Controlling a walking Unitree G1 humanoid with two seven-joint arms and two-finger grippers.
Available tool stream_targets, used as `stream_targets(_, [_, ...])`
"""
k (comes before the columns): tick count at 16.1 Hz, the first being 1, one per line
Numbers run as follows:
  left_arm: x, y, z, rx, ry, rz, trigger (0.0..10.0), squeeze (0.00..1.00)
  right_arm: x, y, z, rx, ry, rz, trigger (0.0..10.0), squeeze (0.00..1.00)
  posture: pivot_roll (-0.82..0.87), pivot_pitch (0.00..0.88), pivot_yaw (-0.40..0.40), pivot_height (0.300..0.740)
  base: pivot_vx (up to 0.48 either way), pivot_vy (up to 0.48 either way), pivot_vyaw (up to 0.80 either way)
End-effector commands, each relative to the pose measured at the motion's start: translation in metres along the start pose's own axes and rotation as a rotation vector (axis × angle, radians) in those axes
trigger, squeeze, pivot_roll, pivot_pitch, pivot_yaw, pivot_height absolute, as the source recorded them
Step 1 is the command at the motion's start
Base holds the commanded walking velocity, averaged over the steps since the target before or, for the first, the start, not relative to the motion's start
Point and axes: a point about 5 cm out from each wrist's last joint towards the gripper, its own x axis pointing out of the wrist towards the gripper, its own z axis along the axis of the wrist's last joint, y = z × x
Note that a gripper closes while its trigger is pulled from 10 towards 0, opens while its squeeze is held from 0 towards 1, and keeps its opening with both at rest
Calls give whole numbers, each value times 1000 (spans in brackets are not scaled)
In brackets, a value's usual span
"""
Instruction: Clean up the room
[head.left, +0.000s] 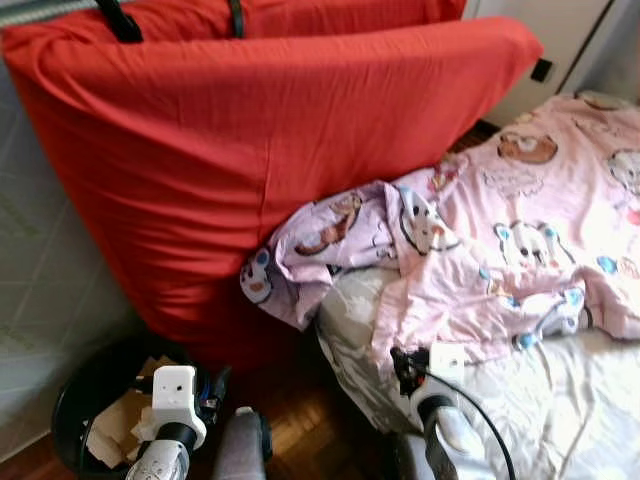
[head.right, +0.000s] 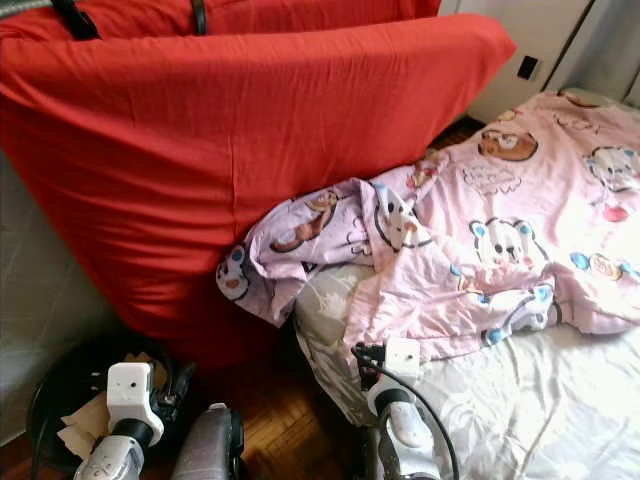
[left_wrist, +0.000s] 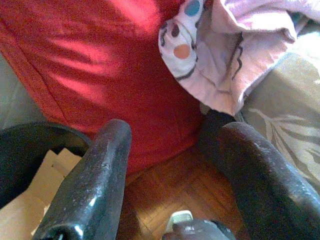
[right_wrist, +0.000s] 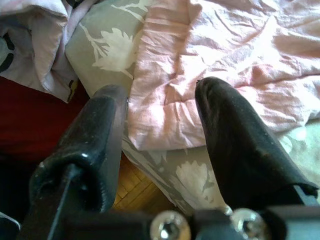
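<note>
Both claws spread wide and empty: right gripper (right_wrist: 160, 125) over the pink cartoon-print blanket (right_wrist: 235, 65) at the bed's edge, left gripper (left_wrist: 175, 165) low beside the black bin (head.left: 90, 400).

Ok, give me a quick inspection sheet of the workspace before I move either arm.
Surface: bed with a grey leaf-print sheet; wooden parquet floor beside it.
Job's things: pink cartoon-print blanket lies rumpled on the bed, one corner hanging off the edge toward the floor.
Clutter: black bin on the floor holding cardboard pieces.
Grippers: left gripper open over the floor near the bin; right gripper open above the blanket's edge.
Cables: black cable along the right arm.
Surroundings: large red cushion stands against the bedside; white cabinet doors behind.
</note>
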Motion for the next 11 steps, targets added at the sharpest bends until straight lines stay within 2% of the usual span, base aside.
stream_targets(1, [-3,0,-2,-10,13,3,10000,0,0,0,-2,7,25,-13,10000,0,112,183,-20,600,0,0,0])
stream_targets(3, [-7,-1,-1,-9,8,2,10000,0,7,-4,3,72,60,-73,10000,0,128,195,-25,600,0,0,0])
stream_targets(4, [-10,-2,0,-10,7,2,10000,0,11,-4,7,128,68,-89,10000,1000,138,204,-27,600,0,0,0])
stream_targets(5, [-12,-3,0,-11,7,2,10000,0,14,-4,10,150,81,-99,10000,1000,148,214,-31,600,0,0,0])
stream_targets(7, [-20,-5,3,-16,-2,7,10000,0,22,5,20,121,116,-96,10000,1000,172,239,-42,600,0,0,0])
stream_targets(9, [-27,-7,5,-19,-8,7,10000,0,27,10,27,160,111,-82,10000,1000,190,260,-48,600,0,0,0])
stream_targets(11, [-37,-9,6,-26,-5,8,10000,0,32,14,36,112,120,-70,10000,1000,194,285,-52,600,0,0,0])
